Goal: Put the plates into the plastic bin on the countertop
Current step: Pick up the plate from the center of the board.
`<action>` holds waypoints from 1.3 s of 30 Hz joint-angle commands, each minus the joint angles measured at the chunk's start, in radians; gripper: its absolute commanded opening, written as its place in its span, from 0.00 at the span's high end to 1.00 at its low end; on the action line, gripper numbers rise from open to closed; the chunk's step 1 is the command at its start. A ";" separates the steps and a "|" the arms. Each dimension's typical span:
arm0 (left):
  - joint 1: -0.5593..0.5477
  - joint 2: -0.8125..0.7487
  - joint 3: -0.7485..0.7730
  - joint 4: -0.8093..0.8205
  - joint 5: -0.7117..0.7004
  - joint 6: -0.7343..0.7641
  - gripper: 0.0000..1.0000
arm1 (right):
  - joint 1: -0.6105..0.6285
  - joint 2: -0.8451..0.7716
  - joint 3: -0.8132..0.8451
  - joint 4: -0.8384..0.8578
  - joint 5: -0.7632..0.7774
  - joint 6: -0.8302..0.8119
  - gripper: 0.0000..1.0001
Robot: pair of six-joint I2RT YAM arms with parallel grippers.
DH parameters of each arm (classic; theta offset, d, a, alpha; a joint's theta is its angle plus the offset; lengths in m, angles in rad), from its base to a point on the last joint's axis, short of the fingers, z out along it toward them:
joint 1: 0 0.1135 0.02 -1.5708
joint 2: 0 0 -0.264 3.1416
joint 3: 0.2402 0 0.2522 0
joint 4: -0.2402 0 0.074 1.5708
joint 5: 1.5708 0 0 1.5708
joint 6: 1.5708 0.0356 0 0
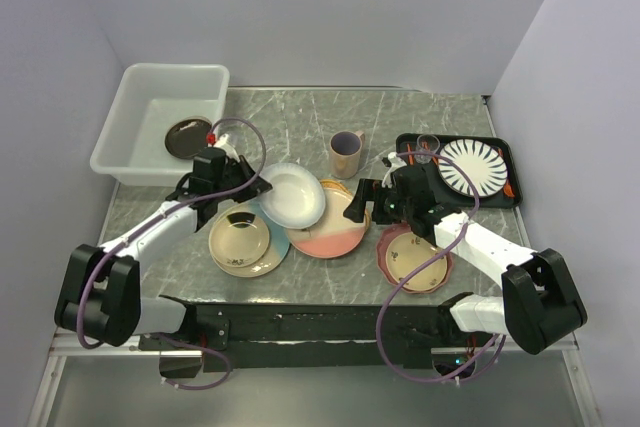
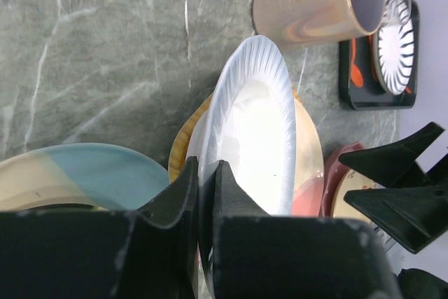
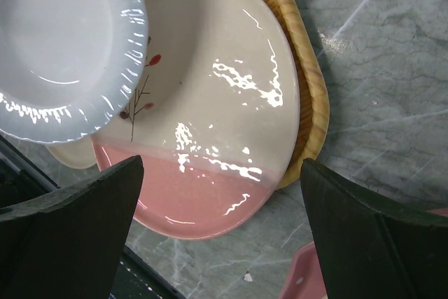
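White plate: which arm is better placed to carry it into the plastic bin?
Left. The left fingers are shut on the rim of the white plate, and the plastic bin lies on that side. The right fingers are open over the pink-and-cream plate, farther from the bin.

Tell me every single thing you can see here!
plastic bin: one, milky white, far left
black plate: one, black, inside the bin
white plate: one, white, middle
two-tone plate: one, pink and cream, centre, on yellow-brown plate
cream plates: stack, cream and light blue, near left
pink dotted plate: one, pink, near right
mug: one, beige, behind centre
tray: one, black, far right
striped plate: one, white and black, on tray
left fingers: black, shut on white plate
right fingers: black, open near two-tone plate
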 commanded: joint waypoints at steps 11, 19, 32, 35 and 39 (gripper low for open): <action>0.099 -0.085 0.138 0.076 0.114 -0.010 0.99 | 0.006 -0.003 0.018 0.041 -0.015 -0.006 0.00; 0.156 -0.094 0.212 0.067 0.137 -0.007 0.99 | 0.004 0.008 0.022 0.041 -0.017 -0.004 0.00; 0.234 -0.083 0.293 0.082 0.169 -0.021 0.99 | 0.006 0.018 0.025 0.041 -0.020 -0.006 0.00; 0.249 -0.071 0.302 0.087 0.171 -0.024 0.99 | 0.006 0.023 0.030 0.043 -0.023 -0.004 0.00; 0.277 -0.038 0.315 0.108 0.177 -0.035 0.99 | 0.006 0.021 0.030 0.041 -0.026 -0.001 0.00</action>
